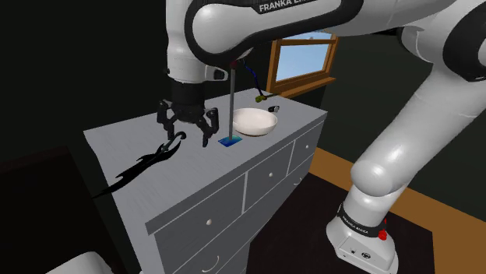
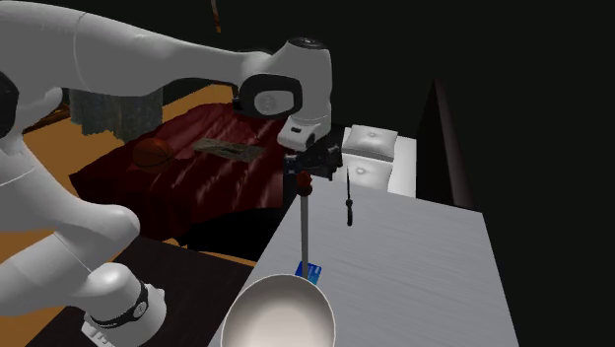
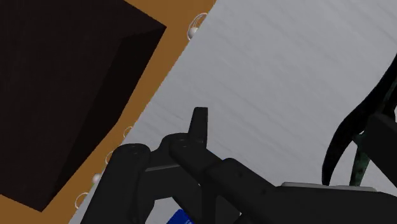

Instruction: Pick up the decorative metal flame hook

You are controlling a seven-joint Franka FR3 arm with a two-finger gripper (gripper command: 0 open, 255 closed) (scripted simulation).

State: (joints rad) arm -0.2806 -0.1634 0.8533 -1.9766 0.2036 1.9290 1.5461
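- shoulder view: black hook [image 1: 146, 161] lies flat on the grey dresser [image 1: 202, 173], one end under the gripper [image 1: 187, 137].
- fingers are spread, clasping nothing.
- advice: centre over the thin stem, lower straight, then close.
- bowl [image 1: 255, 121] sits near; steer clear of it.

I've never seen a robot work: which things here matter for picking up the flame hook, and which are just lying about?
For the job:
black flame hook, lying on the grey dresser
open gripper, over one end of it

Just lying about:
white bowl
thin pole on a blue base
window behind
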